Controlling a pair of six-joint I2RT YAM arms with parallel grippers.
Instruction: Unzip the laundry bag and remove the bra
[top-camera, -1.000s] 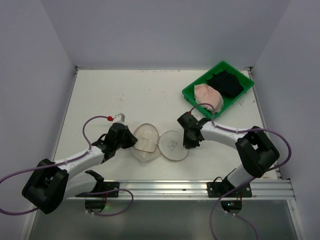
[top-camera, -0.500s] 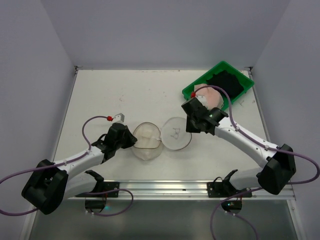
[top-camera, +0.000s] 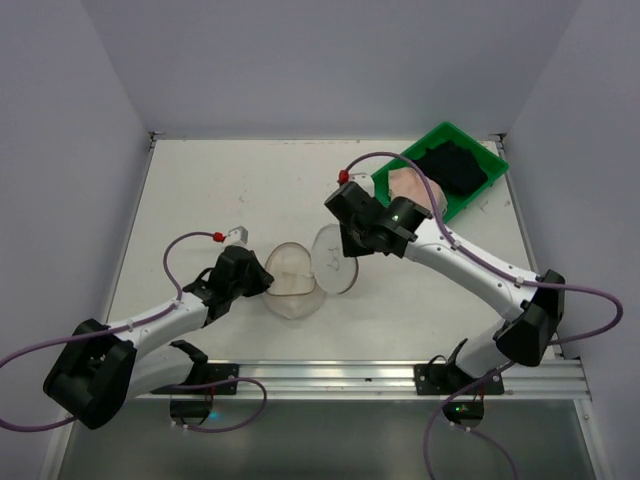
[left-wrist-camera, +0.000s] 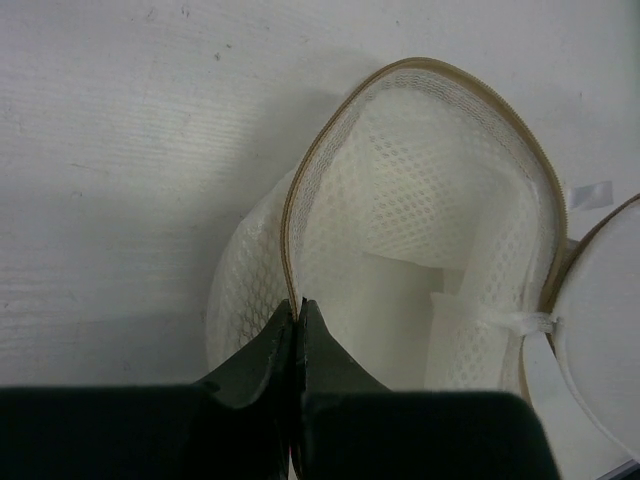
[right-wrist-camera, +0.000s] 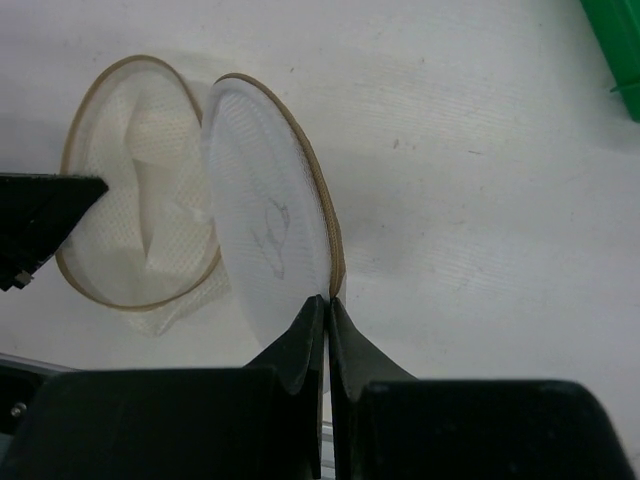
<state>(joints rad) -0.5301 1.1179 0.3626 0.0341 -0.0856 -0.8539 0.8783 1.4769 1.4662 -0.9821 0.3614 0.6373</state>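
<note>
Left hand (left-wrist-camera: 296, 304): pinching the rim of the laundry bag (left-wrist-camera: 430, 200), mid counter (top-camera: 230, 180). Right hand (right-wrist-camera: 327, 300): pinching the round flap (right-wrist-camera: 262, 225) by its edge, tipped upright. I would pin the rim down firmly and swing the flap wide, so the mouth gapes.

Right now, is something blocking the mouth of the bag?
Nothing visible does. The right gripper holds the lid tilted up beside the mouth, and the left gripper pinches the bag by its rim, so the mouth is uncovered. Only white mesh shows inside.
</note>
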